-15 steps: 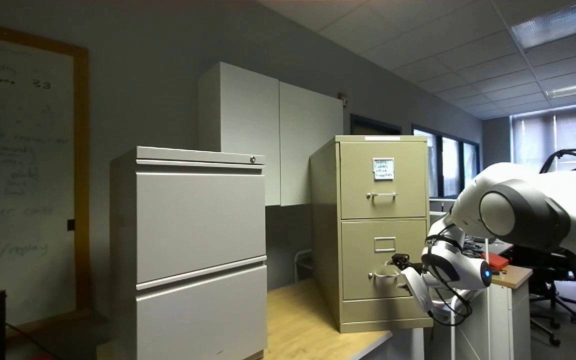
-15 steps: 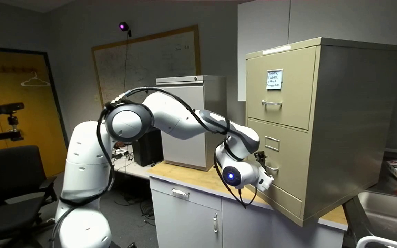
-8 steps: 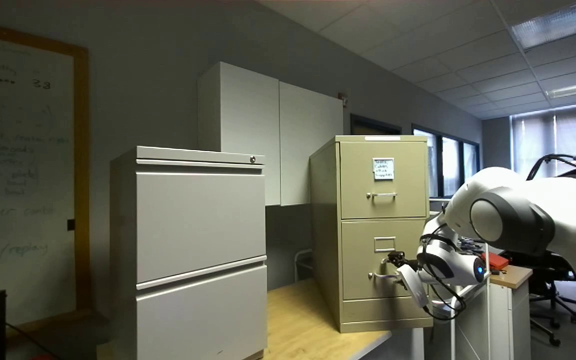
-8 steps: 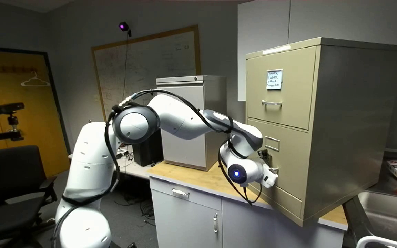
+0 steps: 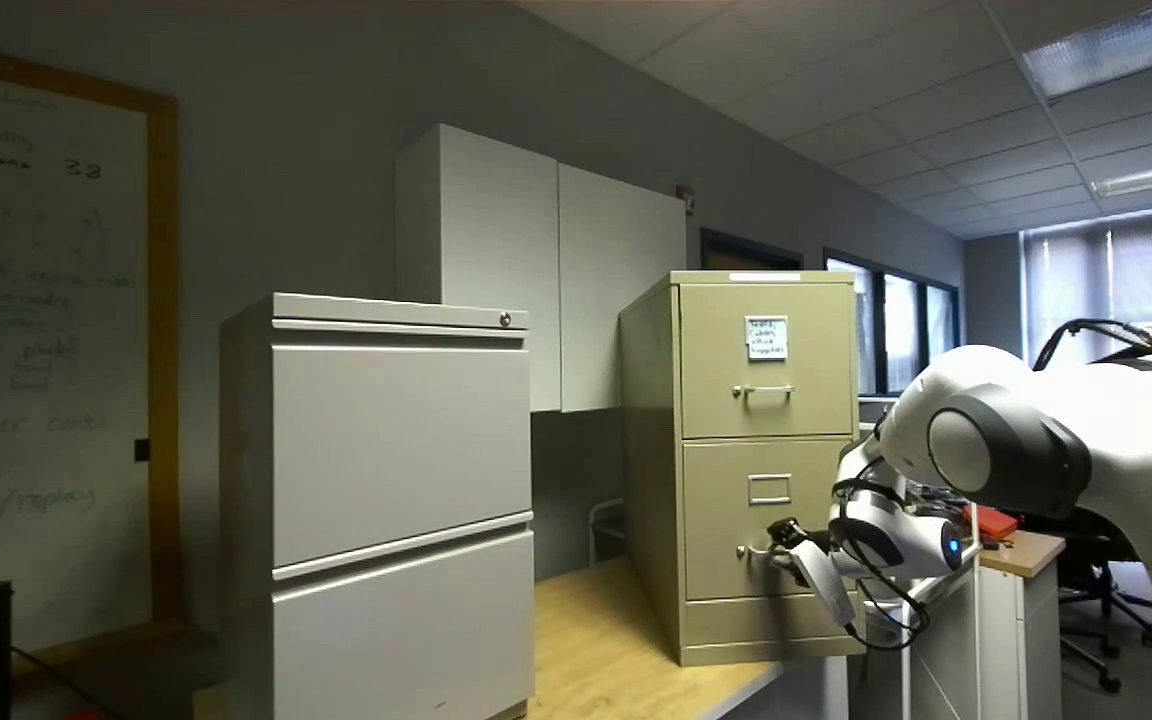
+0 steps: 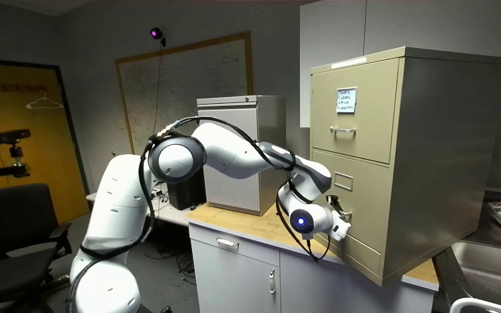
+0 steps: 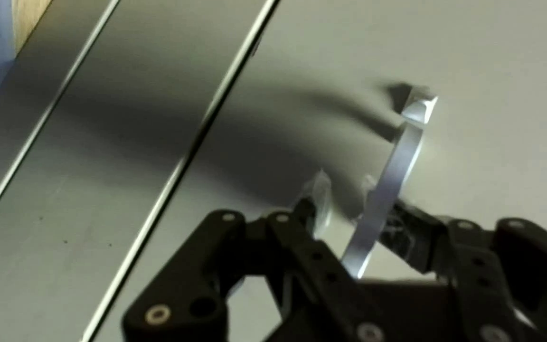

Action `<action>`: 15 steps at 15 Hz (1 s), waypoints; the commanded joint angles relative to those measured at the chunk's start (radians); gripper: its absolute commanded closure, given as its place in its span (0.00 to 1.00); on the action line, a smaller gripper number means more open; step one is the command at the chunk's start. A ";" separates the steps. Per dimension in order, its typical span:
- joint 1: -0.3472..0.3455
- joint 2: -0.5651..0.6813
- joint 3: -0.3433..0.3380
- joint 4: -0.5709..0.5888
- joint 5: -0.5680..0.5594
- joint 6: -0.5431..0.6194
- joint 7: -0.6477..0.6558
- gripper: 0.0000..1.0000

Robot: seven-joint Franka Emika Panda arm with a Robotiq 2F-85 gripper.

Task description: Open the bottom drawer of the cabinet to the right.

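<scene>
The tan-beige cabinet [image 6: 442, 148] stands upright, with its bottom drawer [image 5: 721, 500] flush with the front. The drawer's metal handle [image 7: 392, 166] runs slantwise through the wrist view. My gripper [image 7: 344, 197] reaches around this handle, its jaws partly narrowed but apart. A gap shows between the bar and the left finger [image 7: 322, 202]. The bar crosses in front of the right finger [image 7: 411, 235]; whether they touch I cannot tell. In an exterior view the gripper hand [image 6: 342, 228] covers part of the handle.
The wooden countertop [image 5: 596, 620] carries the tan cabinet and a light grey cabinet [image 5: 401, 440]. White cupboards [image 5: 501, 250] hang behind. A metal sink [image 6: 489, 269] lies beside the tan cabinet. A desk [image 5: 1031, 555] stands behind the arm.
The arm has reached farther forward and my gripper has moved in onto the drawer's handle, tilting a little. Its fingers have drawn closer together around the bar. The drawer has not moved.
</scene>
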 commanded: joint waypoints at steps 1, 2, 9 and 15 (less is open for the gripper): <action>-0.006 0.026 0.022 0.018 0.001 0.004 0.022 0.93; -0.004 0.024 0.024 0.018 -0.005 0.007 0.023 0.97; 0.031 -0.032 0.046 -0.006 -0.208 0.051 0.073 0.96; 0.076 -0.083 0.058 -0.102 -0.392 0.082 0.128 0.96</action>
